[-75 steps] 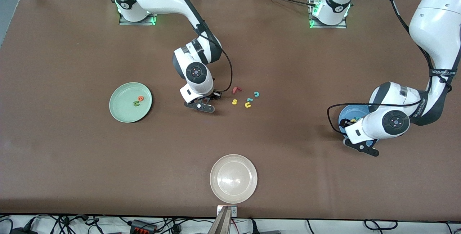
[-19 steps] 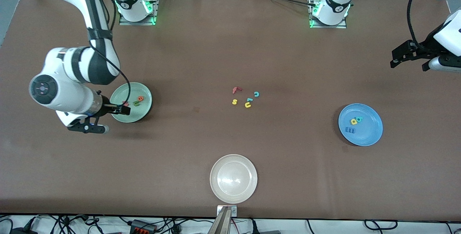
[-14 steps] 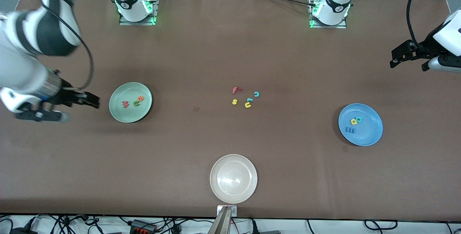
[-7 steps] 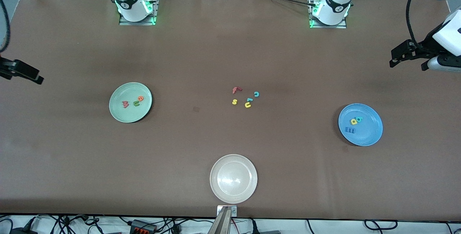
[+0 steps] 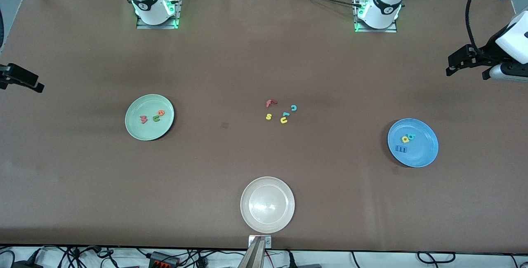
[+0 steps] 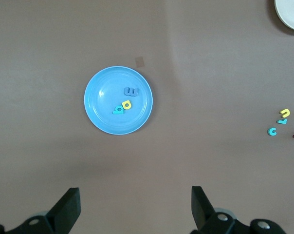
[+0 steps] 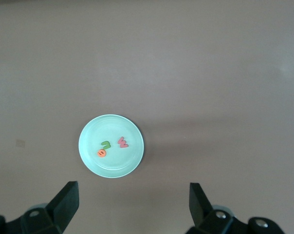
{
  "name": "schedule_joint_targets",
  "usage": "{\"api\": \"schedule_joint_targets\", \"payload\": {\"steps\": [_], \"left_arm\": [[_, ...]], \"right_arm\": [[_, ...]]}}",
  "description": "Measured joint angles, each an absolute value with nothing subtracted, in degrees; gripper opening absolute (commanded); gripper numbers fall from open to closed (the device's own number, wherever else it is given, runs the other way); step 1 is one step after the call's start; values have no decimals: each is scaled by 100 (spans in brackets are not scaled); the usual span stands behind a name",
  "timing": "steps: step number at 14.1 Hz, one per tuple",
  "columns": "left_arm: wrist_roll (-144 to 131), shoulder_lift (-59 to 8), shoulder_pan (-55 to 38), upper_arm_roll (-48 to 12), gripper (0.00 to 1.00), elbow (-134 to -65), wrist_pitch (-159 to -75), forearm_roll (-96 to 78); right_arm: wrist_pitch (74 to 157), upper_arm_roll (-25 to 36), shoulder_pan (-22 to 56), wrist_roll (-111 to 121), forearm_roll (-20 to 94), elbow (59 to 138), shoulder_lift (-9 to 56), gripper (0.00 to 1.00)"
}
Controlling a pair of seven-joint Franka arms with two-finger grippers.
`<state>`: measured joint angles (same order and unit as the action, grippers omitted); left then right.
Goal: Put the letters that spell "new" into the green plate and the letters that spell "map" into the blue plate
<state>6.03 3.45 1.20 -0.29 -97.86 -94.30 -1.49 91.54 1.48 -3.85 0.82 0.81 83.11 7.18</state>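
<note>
The green plate (image 5: 140,130) (image 7: 94,135) holds the pinkish-red "w" (image 5: 143,118) (image 7: 122,142), the dark green "n" (image 5: 156,118) (image 7: 106,144) and the orange "e" (image 5: 161,112) (image 7: 101,152). On the blue plate (image 5: 425,153) (image 6: 102,91) lie the blue "m" (image 5: 400,149) (image 6: 131,91), the yellow "a" (image 5: 405,139) (image 6: 126,104) and the teal "p" (image 5: 411,136) (image 6: 118,110). My right gripper (image 5: 22,81) (image 7: 132,189) hangs open and empty, high over bare table at the right arm's end. My left gripper (image 5: 466,59) (image 6: 135,194) is open and empty too, high over the left arm's end.
Loose letters lie mid-table: a red "f" (image 5: 270,103), a yellow "s" (image 5: 268,116), a teal "c" (image 5: 293,107), a small teal piece (image 5: 285,114) and a yellow "u" (image 5: 284,120). A cream-white plate (image 5: 267,204) sits near the front camera's edge.
My right arm has drawn away from the green plate to the table's end, leaving the "w" in the plate. The left arm has risen away from the blue plate.
</note>
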Motion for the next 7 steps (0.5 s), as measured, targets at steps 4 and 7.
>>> {"api": "schedule_joint_targets", "payload": {"steps": [4, 7], "left_arm": [[603, 345, 120, -29, 100, -9778, -9425, -149], [603, 345, 120, -29, 100, -9773, -9421, -150]], "right_arm": [[9090, 73, -439, 87, 46, 8327, 666, 100], [9101, 72, -452, 100, -56, 8691, 408, 100]]}}
